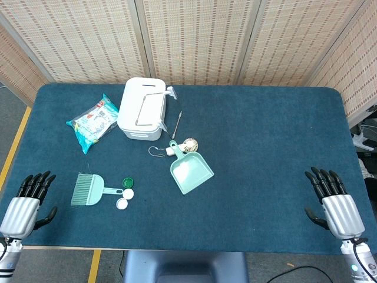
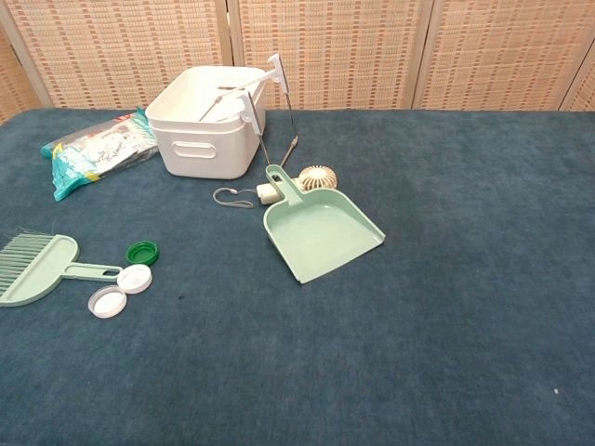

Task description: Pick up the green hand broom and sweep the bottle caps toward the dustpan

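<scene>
The green hand broom (image 1: 88, 190) (image 2: 37, 268) lies flat at the front left of the blue table, bristles to the left and handle pointing right. Three bottle caps touch or sit by its handle end: a green cap (image 1: 128, 182) (image 2: 142, 252) and two white caps (image 1: 128, 193) (image 1: 122, 204) (image 2: 136, 278) (image 2: 106, 301). The green dustpan (image 1: 191, 170) (image 2: 320, 234) lies near the table's middle, mouth facing front right. My left hand (image 1: 26, 203) is open at the front left edge, left of the broom. My right hand (image 1: 333, 202) is open at the front right edge. Neither hand shows in the chest view.
A white plastic bin (image 1: 142, 109) (image 2: 204, 133) with a wire handle stands at the back left. A snack packet (image 1: 93, 122) (image 2: 93, 151) lies left of it. A small round white fan (image 1: 189, 144) (image 2: 318, 177) with a cord sits behind the dustpan handle.
</scene>
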You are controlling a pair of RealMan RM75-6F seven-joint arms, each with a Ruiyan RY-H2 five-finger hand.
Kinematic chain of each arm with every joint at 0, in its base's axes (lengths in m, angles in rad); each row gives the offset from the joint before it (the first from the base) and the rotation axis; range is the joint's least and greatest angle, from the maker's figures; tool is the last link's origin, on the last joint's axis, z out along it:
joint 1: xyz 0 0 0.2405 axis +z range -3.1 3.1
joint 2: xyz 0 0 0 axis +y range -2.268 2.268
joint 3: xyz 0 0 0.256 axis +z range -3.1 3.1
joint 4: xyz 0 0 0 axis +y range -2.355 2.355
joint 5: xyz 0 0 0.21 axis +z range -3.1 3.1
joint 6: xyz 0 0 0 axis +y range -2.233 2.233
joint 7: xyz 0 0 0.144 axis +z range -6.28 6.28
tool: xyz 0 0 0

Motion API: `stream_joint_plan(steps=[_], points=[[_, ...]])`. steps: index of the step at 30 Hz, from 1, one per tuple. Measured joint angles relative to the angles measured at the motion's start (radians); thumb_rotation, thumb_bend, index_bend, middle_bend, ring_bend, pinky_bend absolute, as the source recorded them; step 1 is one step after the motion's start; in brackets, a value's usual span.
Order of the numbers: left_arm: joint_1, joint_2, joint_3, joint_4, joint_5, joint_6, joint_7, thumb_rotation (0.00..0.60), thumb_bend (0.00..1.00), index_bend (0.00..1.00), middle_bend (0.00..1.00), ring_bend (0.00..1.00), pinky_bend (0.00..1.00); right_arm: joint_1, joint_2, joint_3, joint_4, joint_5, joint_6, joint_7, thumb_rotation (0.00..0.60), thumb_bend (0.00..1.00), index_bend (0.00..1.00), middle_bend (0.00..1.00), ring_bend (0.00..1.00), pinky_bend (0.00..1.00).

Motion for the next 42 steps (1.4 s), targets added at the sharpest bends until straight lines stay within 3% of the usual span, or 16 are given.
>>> stream_joint_plan(steps=[7, 11, 14, 17, 21, 23, 29, 34, 42], points=[[-0.015, -0.015, 0.007, 0.004, 0.009, -0.027, 0.013, 0.6, 0.35, 0.0, 0.0, 0.0, 0.06, -0.002, 0.001, -0.001, 0.001, -0.004, 0.004, 0.001, 0.6, 0.2, 0.0, 0.0, 0.0, 0.0], [-0.026, -0.048, 0.013, 0.014, 0.041, -0.025, 0.024, 0.6, 0.36, 0.0, 0.0, 0.0, 0.15, -0.009, 0.004, -0.002, 0.0, -0.016, 0.024, 0.003, 0.6, 0.2, 0.0, 0.0, 0.0, 0.0], [-0.04, -0.083, 0.014, 0.027, 0.062, -0.026, 0.059, 0.6, 0.36, 0.01, 0.02, 0.04, 0.17, -0.012, 0.005, 0.001, -0.001, -0.01, 0.027, 0.005, 0.6, 0.2, 0.0, 0.0, 0.0, 0.0], [-0.055, -0.122, 0.007, 0.04, 0.07, -0.032, 0.12, 0.6, 0.37, 0.07, 0.13, 0.25, 0.33, -0.01, 0.004, 0.004, -0.002, -0.006, 0.023, 0.005, 0.6, 0.2, 0.0, 0.0, 0.0, 0.0], [-0.089, -0.196, -0.013, 0.065, 0.067, -0.059, 0.186, 0.6, 0.37, 0.16, 0.27, 0.6, 0.72, -0.008, 0.001, 0.005, 0.001, 0.0, 0.017, 0.003, 0.6, 0.2, 0.0, 0.0, 0.0, 0.0], [-0.111, -0.22, -0.021, 0.076, 0.059, -0.092, 0.187, 0.6, 0.36, 0.19, 0.3, 0.68, 0.79, -0.008, 0.001, 0.006, 0.002, 0.003, 0.014, 0.001, 0.6, 0.2, 0.0, 0.0, 0.0, 0.0], [-0.174, -0.287, -0.039, 0.145, 0.031, -0.182, 0.181, 0.6, 0.35, 0.23, 0.31, 0.75, 0.85, -0.009, 0.001, 0.011, 0.002, 0.011, 0.015, -0.002, 0.6, 0.2, 0.0, 0.0, 0.0, 0.0], [-0.203, -0.351, -0.051, 0.224, 0.026, -0.189, 0.195, 0.6, 0.34, 0.29, 0.29, 0.75, 0.85, -0.009, 0.003, 0.014, 0.002, 0.017, 0.015, 0.001, 0.6, 0.2, 0.0, 0.0, 0.0, 0.0], [-0.245, -0.435, -0.041, 0.356, 0.011, -0.242, 0.198, 0.6, 0.33, 0.28, 0.26, 0.75, 0.85, -0.016, 0.008, 0.017, -0.002, 0.013, 0.032, 0.007, 0.6, 0.2, 0.0, 0.0, 0.0, 0.0]])
